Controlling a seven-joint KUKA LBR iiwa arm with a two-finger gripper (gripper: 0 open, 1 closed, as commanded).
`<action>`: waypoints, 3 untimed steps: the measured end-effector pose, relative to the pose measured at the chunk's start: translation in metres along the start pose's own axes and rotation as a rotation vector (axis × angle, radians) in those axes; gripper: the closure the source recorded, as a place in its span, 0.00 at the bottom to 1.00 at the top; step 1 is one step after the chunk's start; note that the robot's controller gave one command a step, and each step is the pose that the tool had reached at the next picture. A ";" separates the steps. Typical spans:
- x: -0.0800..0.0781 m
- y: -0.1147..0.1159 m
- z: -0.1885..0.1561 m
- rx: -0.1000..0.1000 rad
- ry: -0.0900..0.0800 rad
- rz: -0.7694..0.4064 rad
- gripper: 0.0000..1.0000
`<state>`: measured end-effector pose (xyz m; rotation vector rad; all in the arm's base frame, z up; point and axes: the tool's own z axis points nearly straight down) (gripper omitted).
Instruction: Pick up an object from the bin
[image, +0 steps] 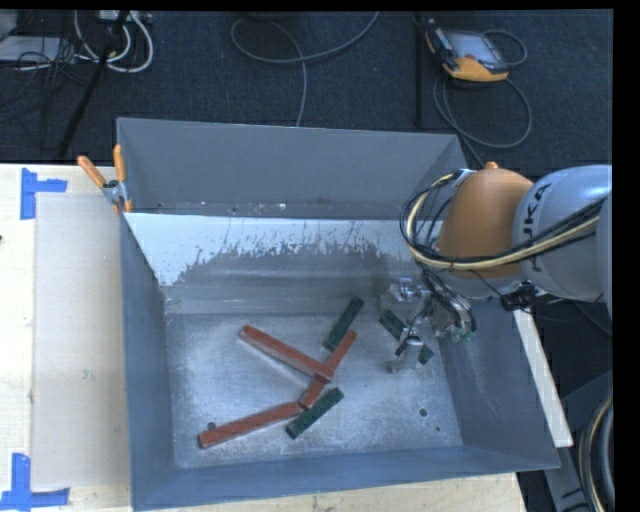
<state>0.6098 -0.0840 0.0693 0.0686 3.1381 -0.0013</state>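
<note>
My gripper (408, 345) is down in the right part of the bin, under the orange wrist cover. A short dark green bar (391, 324) lies slanted right at it, partly hidden by the gripper body. Left of that, another dark green bar (343, 322) leans up toward the back wall. A short red-brown bar (338, 354) lies just below it.
In the bin's middle, a long red-brown bar (280, 350) crosses toward the short one. Nearer the front lie a third red-brown bar (250, 424) and a dark green bar (315, 411). The bin's right wall stands close behind the gripper.
</note>
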 end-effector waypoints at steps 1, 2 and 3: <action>0.000 0.001 -0.001 -0.001 0.001 -0.003 1.00; 0.000 -0.023 -0.130 0.001 -0.007 -0.187 1.00; 0.014 0.002 -0.256 0.000 -0.005 -0.645 1.00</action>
